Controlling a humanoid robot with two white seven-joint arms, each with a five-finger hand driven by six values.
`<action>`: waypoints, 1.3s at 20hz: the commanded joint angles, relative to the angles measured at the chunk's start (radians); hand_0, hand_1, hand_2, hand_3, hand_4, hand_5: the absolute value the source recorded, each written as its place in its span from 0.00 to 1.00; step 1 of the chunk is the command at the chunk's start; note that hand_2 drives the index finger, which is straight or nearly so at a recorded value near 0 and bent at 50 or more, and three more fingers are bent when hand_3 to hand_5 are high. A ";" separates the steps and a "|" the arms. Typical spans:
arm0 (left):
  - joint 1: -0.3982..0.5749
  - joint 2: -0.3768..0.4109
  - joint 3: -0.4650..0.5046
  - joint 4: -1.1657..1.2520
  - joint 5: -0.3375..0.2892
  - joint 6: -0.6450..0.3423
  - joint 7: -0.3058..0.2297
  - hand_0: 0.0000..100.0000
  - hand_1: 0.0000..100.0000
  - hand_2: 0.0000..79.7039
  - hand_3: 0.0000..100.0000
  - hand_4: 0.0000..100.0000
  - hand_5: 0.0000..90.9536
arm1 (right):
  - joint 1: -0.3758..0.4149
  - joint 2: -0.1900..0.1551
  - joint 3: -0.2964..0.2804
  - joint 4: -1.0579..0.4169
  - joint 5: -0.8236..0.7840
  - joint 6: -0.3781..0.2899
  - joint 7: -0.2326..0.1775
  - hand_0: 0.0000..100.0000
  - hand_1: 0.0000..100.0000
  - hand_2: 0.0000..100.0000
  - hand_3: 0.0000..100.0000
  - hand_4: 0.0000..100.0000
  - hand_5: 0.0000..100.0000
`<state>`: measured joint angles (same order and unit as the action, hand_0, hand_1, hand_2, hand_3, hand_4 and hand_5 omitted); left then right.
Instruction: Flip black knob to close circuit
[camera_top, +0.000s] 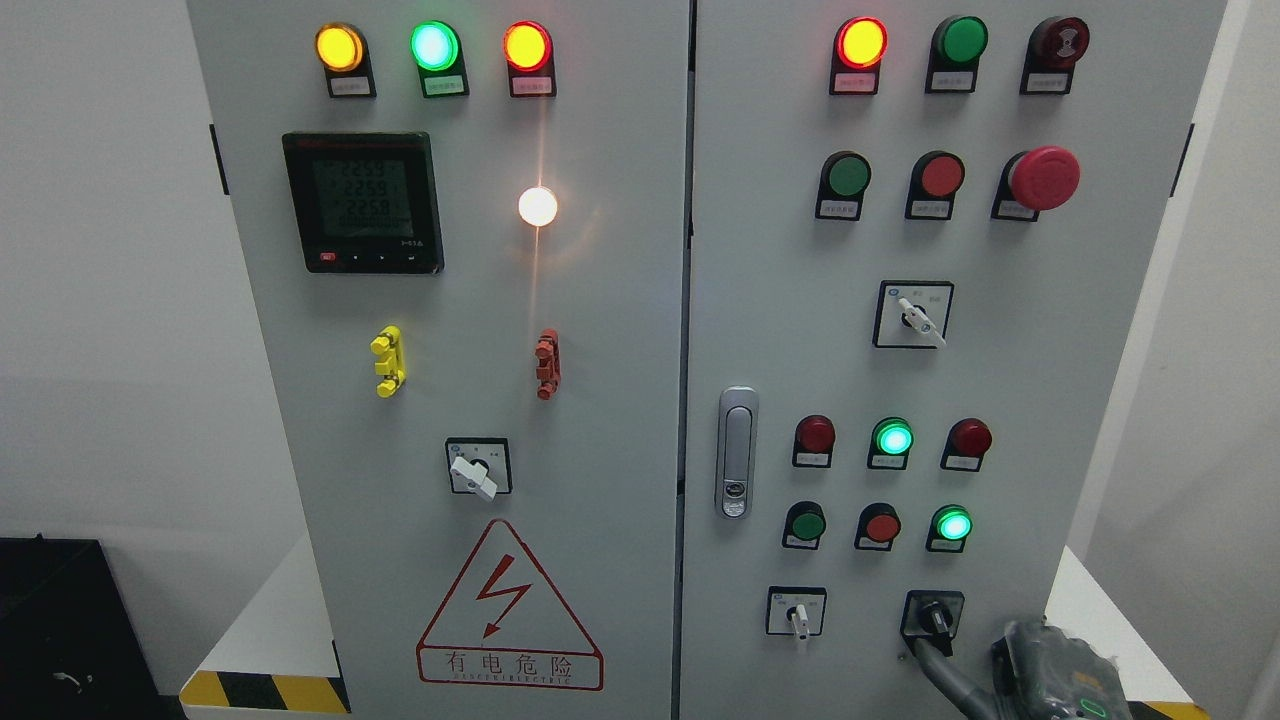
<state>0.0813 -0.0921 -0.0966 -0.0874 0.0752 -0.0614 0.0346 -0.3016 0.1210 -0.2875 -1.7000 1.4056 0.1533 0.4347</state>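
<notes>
The black knob (936, 617) sits on a black square plate at the lower right of the cabinet's right door (1000, 380), its handle pointing roughly downward. My right hand (1045, 668) comes in at the bottom right corner, mostly cut off by the frame edge. A grey part of it stretches up and left and ends just under the knob's plate, touching or nearly touching it. The left arm does not show.
A white-handled selector (798, 615) sits left of the knob, with another (918, 316) higher up. Lit green lamps (893, 438) and red buttons are above. A red mushroom stop (1043, 178) juts out. The door latch (736, 452) is at the centre seam. The left door carries a meter (362, 202).
</notes>
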 joint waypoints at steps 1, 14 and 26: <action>0.000 0.000 0.000 0.000 0.000 0.000 0.001 0.12 0.56 0.00 0.00 0.00 0.00 | -0.001 0.002 -0.018 -0.006 -0.004 0.000 -0.007 0.00 0.00 0.89 1.00 0.92 0.90; 0.000 0.000 0.000 0.000 0.000 0.000 0.001 0.12 0.56 0.00 0.00 0.00 0.00 | -0.001 0.002 -0.028 -0.018 -0.008 -0.004 -0.007 0.00 0.00 0.89 1.00 0.92 0.90; 0.000 0.000 0.000 0.000 0.000 0.000 0.001 0.12 0.56 0.00 0.00 0.00 0.00 | -0.002 0.006 -0.030 -0.049 -0.010 -0.009 -0.001 0.00 0.00 0.89 1.00 0.92 0.90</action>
<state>0.0813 -0.0921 -0.0966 -0.0875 0.0752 -0.0614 0.0346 -0.3028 0.1239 -0.3127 -1.7231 1.3972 0.1472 0.4259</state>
